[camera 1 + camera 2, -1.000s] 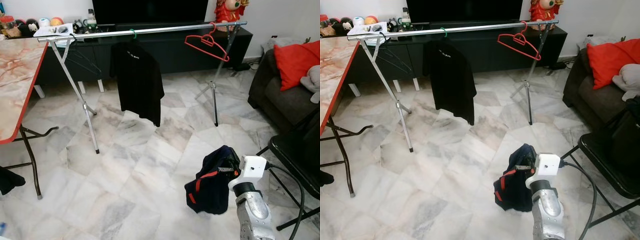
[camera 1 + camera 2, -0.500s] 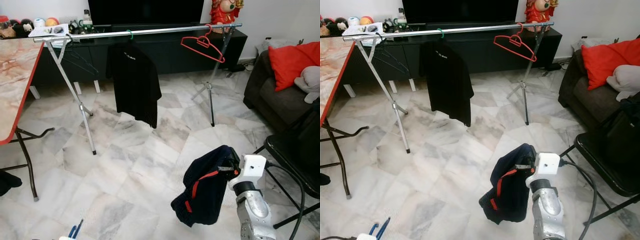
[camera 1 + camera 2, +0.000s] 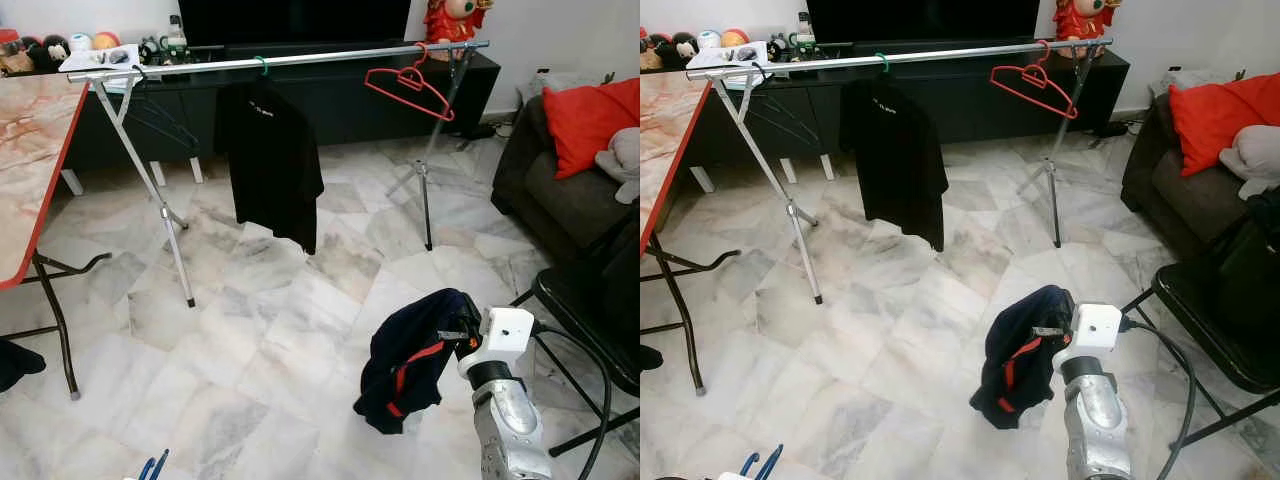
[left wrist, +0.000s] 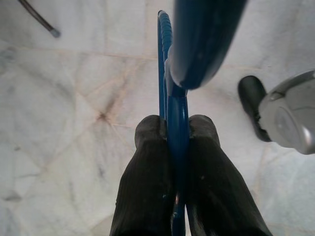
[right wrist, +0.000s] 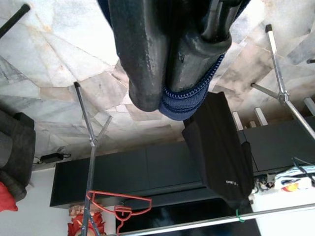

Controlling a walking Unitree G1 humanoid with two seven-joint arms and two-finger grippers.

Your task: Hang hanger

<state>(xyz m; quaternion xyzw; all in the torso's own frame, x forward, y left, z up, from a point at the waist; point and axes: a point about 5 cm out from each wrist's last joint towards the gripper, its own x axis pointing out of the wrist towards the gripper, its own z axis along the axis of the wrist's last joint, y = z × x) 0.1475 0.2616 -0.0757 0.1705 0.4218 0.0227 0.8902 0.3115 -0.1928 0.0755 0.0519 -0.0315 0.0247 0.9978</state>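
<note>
My right gripper [image 5: 170, 93] is shut on the ribbed blue collar of a dark navy garment with red stripes [image 3: 415, 360], which hangs from it low over the floor. My left gripper [image 4: 172, 129] is shut on a blue hanger [image 4: 165, 59]; its tip pokes in at the lower left [image 3: 152, 466]. Farther ahead stands a silver clothes rail [image 3: 300, 60]. On it hang a black T-shirt [image 3: 270, 160] with a green hook and a bare red hanger [image 3: 410, 85].
A marble-topped folding table [image 3: 30, 150] stands on the left. A dark sofa with a red cushion [image 3: 590, 110] and a black chair [image 3: 600, 300] are on the right. A black TV cabinet [image 3: 340, 95] runs behind the rail. The rail's splayed legs [image 3: 180, 250] reach onto the marble floor.
The navy garment has swung left and spread out below my right gripper. The blue hanger's tip has come into sight at the lower left. The camera shifted slightly.
</note>
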